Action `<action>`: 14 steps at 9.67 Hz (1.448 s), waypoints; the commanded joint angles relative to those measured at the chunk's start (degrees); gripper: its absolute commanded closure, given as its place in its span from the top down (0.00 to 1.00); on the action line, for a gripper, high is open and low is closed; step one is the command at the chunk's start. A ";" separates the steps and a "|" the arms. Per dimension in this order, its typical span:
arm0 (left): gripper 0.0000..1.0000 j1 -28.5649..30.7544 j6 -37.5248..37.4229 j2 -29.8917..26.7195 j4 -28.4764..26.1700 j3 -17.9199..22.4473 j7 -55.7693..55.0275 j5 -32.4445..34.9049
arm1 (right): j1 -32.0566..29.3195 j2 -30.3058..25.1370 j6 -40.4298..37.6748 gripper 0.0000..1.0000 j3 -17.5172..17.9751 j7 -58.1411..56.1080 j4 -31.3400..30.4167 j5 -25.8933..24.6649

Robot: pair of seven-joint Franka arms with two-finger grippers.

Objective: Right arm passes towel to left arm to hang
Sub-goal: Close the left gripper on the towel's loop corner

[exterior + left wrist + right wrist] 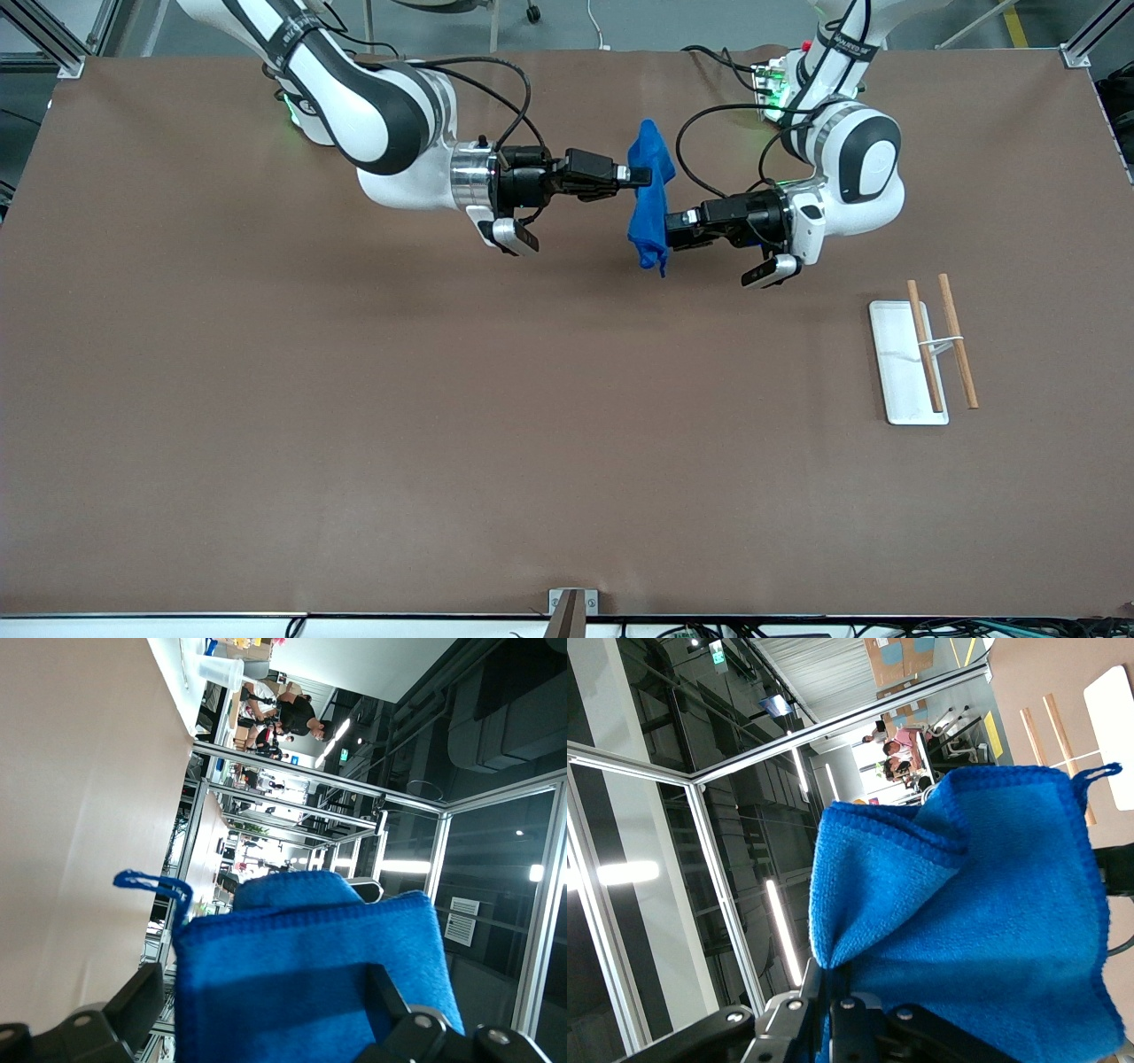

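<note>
Fuzzy blue cloth towel [649,197]; matt brown table [354,399]; wooden sticks [958,352].

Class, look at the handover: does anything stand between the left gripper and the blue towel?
Nothing visible does. The right gripper is shut on the towel, holding it up over the table. The left gripper is open right at the hanging cloth, and its wrist view shows the towel between its fingers.

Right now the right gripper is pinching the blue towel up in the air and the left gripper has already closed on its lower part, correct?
Not quite. The right gripper is shut on the towel held up over the table, but the left gripper has not closed: the left wrist view shows its fingers spread open on either side of the cloth.
</note>
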 commanded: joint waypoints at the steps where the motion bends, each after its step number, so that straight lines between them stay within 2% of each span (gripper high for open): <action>1: 0.99 0.46 1.13 1.30 -0.72 -0.28 2.14 -0.59 | -0.46 -0.28 0.03 0.00 0.73 -1.35 -0.17 1.95; 2: 0.98 0.54 1.13 1.04 -0.72 -0.28 2.23 -0.59 | -0.46 -0.28 0.03 0.00 0.73 -1.35 -0.17 1.95; 3: 0.73 0.54 1.13 0.86 -0.63 -0.28 2.84 -0.59 | -0.46 -0.28 0.03 0.00 0.73 -1.35 -0.17 1.95; 4: 0.34 0.54 1.22 0.86 -0.55 -0.28 4.76 -0.59 | -0.46 -0.28 0.03 0.00 0.73 -1.35 -0.17 1.95; 5: 0.12 0.63 1.22 0.77 -0.55 -0.19 4.95 -0.59 | -0.46 -0.28 0.03 0.00 0.73 -1.35 -0.17 1.95; 6: 0.00 0.72 1.22 0.51 -0.46 0.16 4.96 -0.59 | -0.46 -0.28 0.03 0.00 0.73 -1.35 -0.17 1.95; 10: 0.00 1.78 2.27 -0.72 -0.02 0.77 3.91 -0.07 | -0.46 -0.28 0.03 0.00 0.73 -1.35 -0.17 1.95; 11: 0.00 1.78 3.23 -0.81 0.50 0.78 3.90 2.98 | -0.89 -0.28 0.12 0.07 0.73 -0.91 -0.17 1.87; 12: 0.00 1.86 3.50 -0.81 1.38 1.21 2.86 7.28 | -1.33 -0.72 1.08 0.72 0.65 -0.99 -0.25 1.87; 13: 0.00 1.86 3.50 -0.81 2.52 2.52 -0.11 10.02 | -2.38 -1.16 3.52 1.00 0.56 -0.82 -0.34 1.26; 14: 0.00 1.86 3.50 -0.81 4.44 3.40 -2.93 16.05 | -3.87 -2.21 4.07 1.00 0.47 -0.38 -0.60 0.38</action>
